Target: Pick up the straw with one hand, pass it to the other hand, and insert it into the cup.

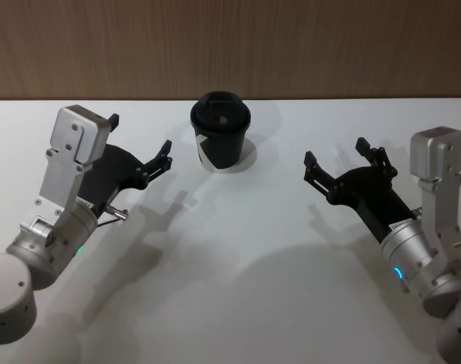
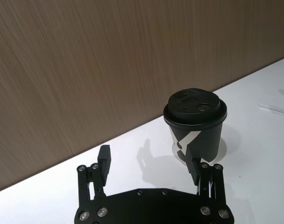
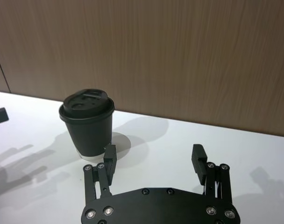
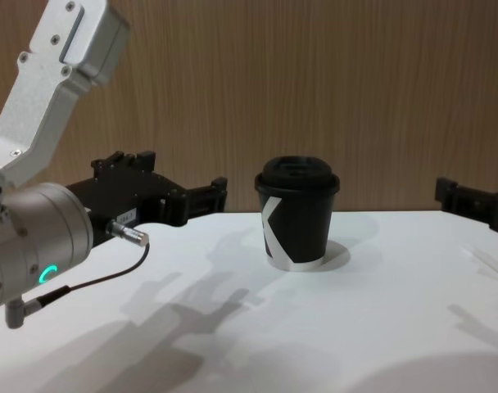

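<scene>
The black lidded cup stands upright at the back middle of the white table; it also shows as the cup with a white mark on its side. My left gripper hovers open to the left of the cup, empty, with the cup just beyond its fingers. On the other side my right gripper is open and empty, aimed at the cup. The thin white straw lies flat on the table to the right of the cup, faintly visible as the straw below the right gripper.
A wood-panelled wall runs along the far edge of the table just behind the cup. A thin black cable hangs from the left wrist. The arms' shadows fall on the bare table in front of the cup.
</scene>
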